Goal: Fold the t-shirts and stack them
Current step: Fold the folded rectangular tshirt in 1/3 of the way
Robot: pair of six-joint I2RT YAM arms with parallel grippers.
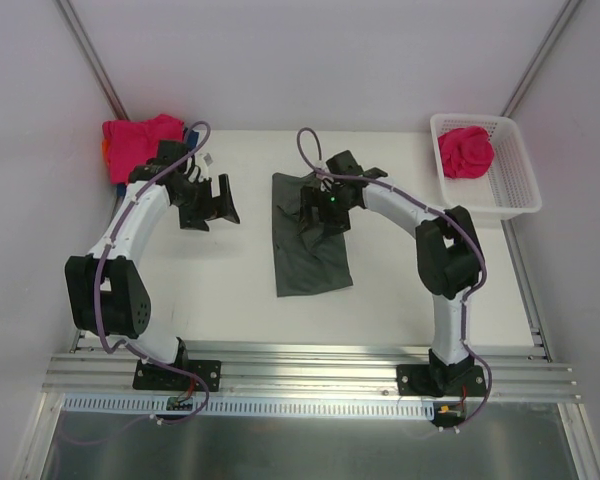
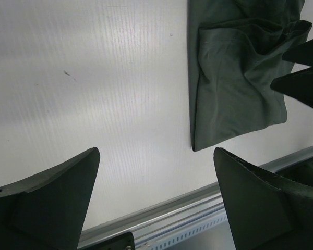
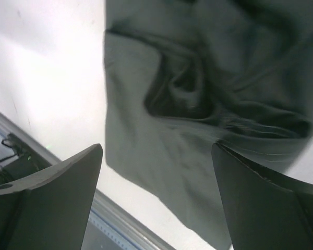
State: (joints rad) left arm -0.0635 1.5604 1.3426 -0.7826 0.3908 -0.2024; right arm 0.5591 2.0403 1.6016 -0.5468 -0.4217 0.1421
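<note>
gaping empty, left claw [image 1: 212, 210] and right claw [image 1: 320, 222] hover by a creased grey t-shirt [image 1: 310, 265].

Top of grey t-shirt [image 1: 311, 262] beneath right hand [image 1: 321, 226]

Top view bright, even overhead light, soft shadows. Wrist views: mild glare on worktop [image 2: 109, 78], near fingers [image 2: 47, 203] blurred, dark grey t-shirt [image 3: 161, 156] dim, folds shadowed, slightly soft.
</note>
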